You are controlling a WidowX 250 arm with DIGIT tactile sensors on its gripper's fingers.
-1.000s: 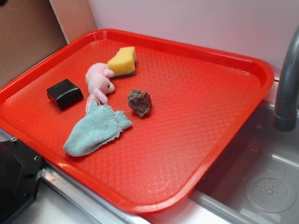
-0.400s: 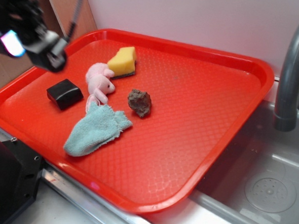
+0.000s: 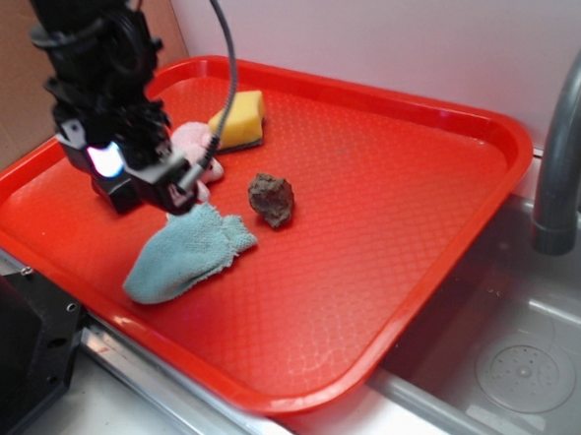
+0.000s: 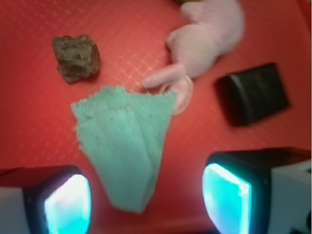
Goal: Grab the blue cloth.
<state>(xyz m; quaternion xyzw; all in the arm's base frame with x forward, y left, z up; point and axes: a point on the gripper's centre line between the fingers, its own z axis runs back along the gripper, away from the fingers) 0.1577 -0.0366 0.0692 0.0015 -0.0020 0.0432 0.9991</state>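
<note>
The blue cloth (image 3: 189,251) is a pale teal terry piece lying flat on the red tray (image 3: 389,211), near its front left rim. In the wrist view the blue cloth (image 4: 124,141) lies below me, its narrow end between my two fingers. My gripper (image 3: 155,181) hangs above the tray just behind the cloth, over the black block and the pink toy. In the wrist view the gripper (image 4: 146,200) is open and empty, with its glowing cyan pads (image 4: 226,197) wide apart.
A pink plush toy (image 4: 204,41) touches the cloth's far edge. A black block (image 4: 253,92), a brown rock (image 3: 271,199) and a yellow sponge (image 3: 240,117) sit on the tray. A grey faucet (image 3: 563,152) and sink (image 3: 516,361) are at right.
My gripper has come in from the upper left and moved down and right, from above the tray's back left corner to just behind the cloth. Nothing on the tray has moved.
</note>
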